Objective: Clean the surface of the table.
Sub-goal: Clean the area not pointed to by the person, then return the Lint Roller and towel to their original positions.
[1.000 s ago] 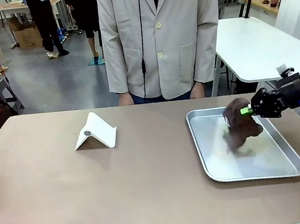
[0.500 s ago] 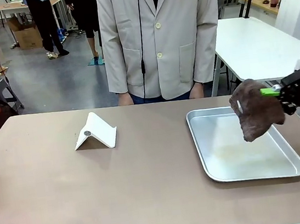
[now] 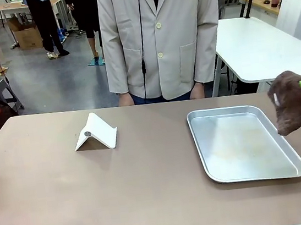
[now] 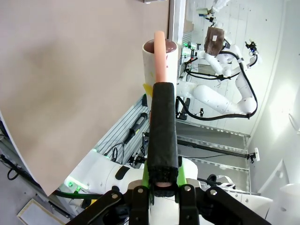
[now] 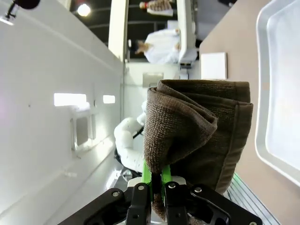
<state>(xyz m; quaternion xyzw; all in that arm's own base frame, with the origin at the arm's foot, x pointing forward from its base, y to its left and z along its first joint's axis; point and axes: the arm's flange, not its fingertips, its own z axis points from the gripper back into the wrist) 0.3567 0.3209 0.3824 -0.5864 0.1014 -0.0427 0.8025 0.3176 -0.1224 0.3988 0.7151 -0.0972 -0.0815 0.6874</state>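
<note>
Pinching a fold of brown cloth (image 3: 295,100), the right gripper (image 5: 157,180) hangs it above the table (image 3: 149,190)'s right edge, beside the tray (image 3: 198,139). Swinging down, it might snag that rim. The left gripper (image 4: 161,180) clamps a black-handled tool (image 4: 162,131).

Front across table (image 3: 149,190), wrist views close-up

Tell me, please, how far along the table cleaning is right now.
Done: the brown cloth is lifted clear of the silver tray, clamped in the right gripper. In hand: the cloth hangs in the air; the left gripper clamps a black-sleeved stick. Left: wiping the table, which the cloth isn't touching.
</note>
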